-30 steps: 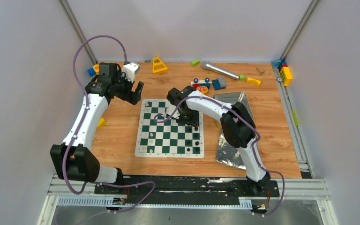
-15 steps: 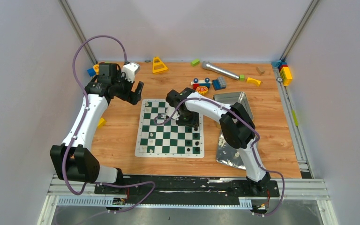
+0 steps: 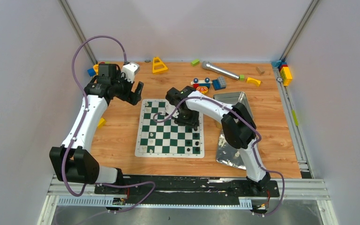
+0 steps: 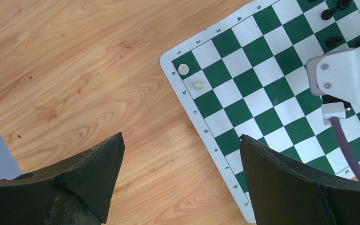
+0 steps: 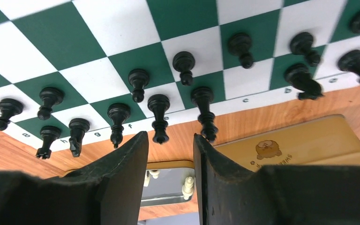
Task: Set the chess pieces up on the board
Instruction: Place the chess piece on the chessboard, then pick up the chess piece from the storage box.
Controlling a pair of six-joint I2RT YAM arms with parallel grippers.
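The right gripper point(image 5: 169, 143) hangs low over the board point(image 5: 122, 23), above its edge rows of black chess pieces point(image 5: 184, 61). Its jaws are narrowly parted and hold nothing, and one black piece point(image 5: 158, 105) stands just past the fingertips. The left gripper point(image 4: 180, 140) is spread wide and empty above the wooden table point(image 4: 75, 70), beside the board corner where two white pieces point(image 4: 183, 69) stand.

left arm point(image 3: 86, 117) stretched forward from its base, elbow low, wrist bent toward the right. left gripper point(image 4: 180, 140) held above the table, jaws spread fully wide, both fingers point(image 4: 93, 164) angled down and outward

right arm point(image 3: 213, 108) folded back at the elbow, forearm reaching left, wrist pitched down. right gripper point(image 5: 168, 137) low, jaws parted by a narrow gap
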